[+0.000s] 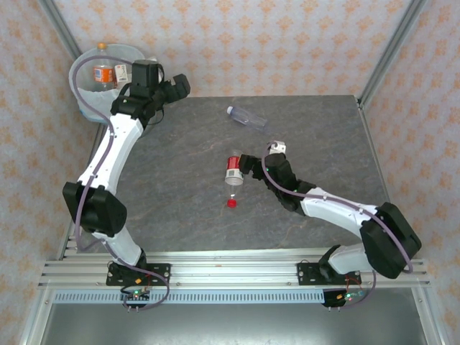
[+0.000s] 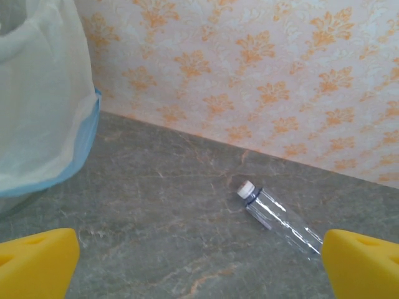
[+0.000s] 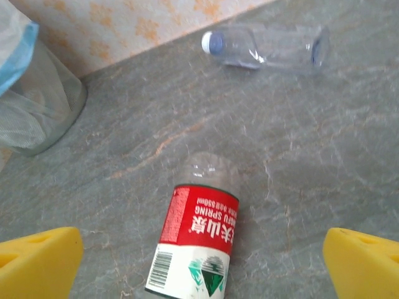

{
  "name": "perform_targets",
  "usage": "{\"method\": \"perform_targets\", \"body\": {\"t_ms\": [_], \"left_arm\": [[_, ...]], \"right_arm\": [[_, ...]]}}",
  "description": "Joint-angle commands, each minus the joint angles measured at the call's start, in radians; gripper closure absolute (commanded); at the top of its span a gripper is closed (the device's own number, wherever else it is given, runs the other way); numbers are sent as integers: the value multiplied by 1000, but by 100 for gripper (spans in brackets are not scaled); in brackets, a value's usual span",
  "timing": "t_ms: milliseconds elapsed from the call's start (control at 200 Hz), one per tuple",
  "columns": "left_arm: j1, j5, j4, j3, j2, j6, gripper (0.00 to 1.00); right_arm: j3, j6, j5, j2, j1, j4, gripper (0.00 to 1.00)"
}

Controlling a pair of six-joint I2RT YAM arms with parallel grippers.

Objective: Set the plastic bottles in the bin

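Note:
A bottle with a red and white label (image 3: 199, 240) lies on the grey table, also seen mid-table from above (image 1: 234, 169). My right gripper (image 3: 199, 268) is open, its yellow fingers (image 3: 37, 265) wide on either side of this bottle and not touching it; from above the right gripper (image 1: 246, 166) sits just right of the bottle. A clear unlabelled bottle (image 1: 246, 117) lies farther back (image 2: 280, 218) (image 3: 268, 48). My left gripper (image 1: 180, 86) hangs open and empty beside the bin (image 1: 85, 68), its fingers (image 2: 37, 265) apart. The bag-lined bin (image 2: 43, 112) holds an orange-labelled bottle (image 1: 103, 74).
A small red cap (image 1: 231, 203) is on the near end of the red-labelled bottle. Patterned walls and metal posts close in the table at the back and sides. The bin (image 3: 31, 93) stands in the table's far left corner.

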Motion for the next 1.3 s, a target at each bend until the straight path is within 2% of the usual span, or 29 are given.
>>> {"method": "perform_targets", "body": {"t_ms": [0, 100, 190, 375, 530, 666, 726, 1046, 1176, 1296], "left_arm": [[4, 43, 117, -113, -66, -79, 0], [2, 64, 92, -144, -82, -91, 0], [0, 37, 62, -158, -97, -82, 0], [-1, 4, 65, -199, -127, -80, 0], [-1, -5, 62, -218, -136, -76, 0], [-1, -17, 64, -243, -147, -89, 0], [-1, -21, 66, -254, -153, -94, 0], [0, -37, 62, -306, -165, -117, 0], [-1, -25, 59, -307, -157, -138, 0], [-1, -25, 59, -315, -154, -150, 0]], "right_arm": [[30, 43, -15, 51, 47, -62, 1], [104, 53, 27, 106, 102, -189, 1], [173, 90, 40, 149, 139, -322, 1], [201, 116, -2, 198, 194, -375, 0], [283, 97, 51, 232, 257, -537, 1], [301, 88, 15, 287, 269, -610, 3], [306, 88, -1, 309, 268, -624, 8], [346, 63, -6, 409, 269, -611, 22], [342, 52, -9, 425, 268, -601, 33], [329, 43, -17, 422, 269, -582, 39]]}}
